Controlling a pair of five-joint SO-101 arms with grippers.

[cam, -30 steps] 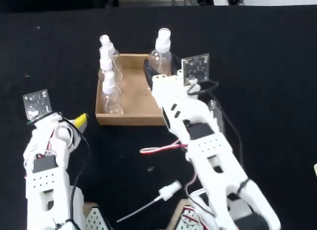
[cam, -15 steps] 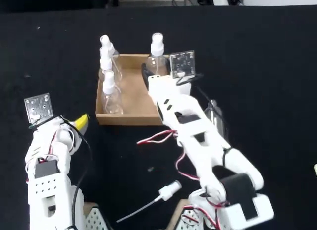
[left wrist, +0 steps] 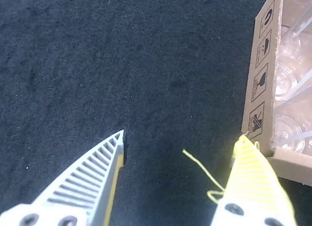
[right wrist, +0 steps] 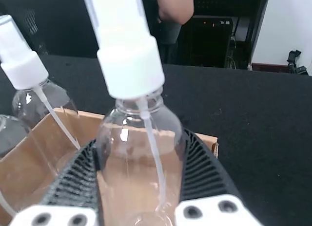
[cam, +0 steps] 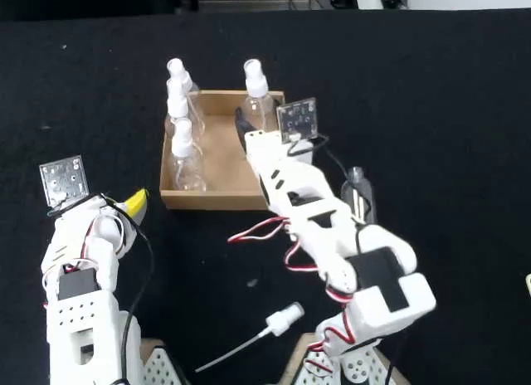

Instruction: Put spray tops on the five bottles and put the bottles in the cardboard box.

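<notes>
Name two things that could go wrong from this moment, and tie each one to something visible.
1. The right claw holds a capped bottle over the cardboard box, near its far wall. Lowered there, the bottle's base might catch the rim and tip.
2. An uncapped bottle stands on the table close beside the right arm. The arm, on pulling back, could knock it over.

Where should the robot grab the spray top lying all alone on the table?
Grip the spray top by its chunky white head, coming straight down from above. It lies flat on the table, and its thin tube trails off sideways, probably too skinny to pinch well.
</notes>
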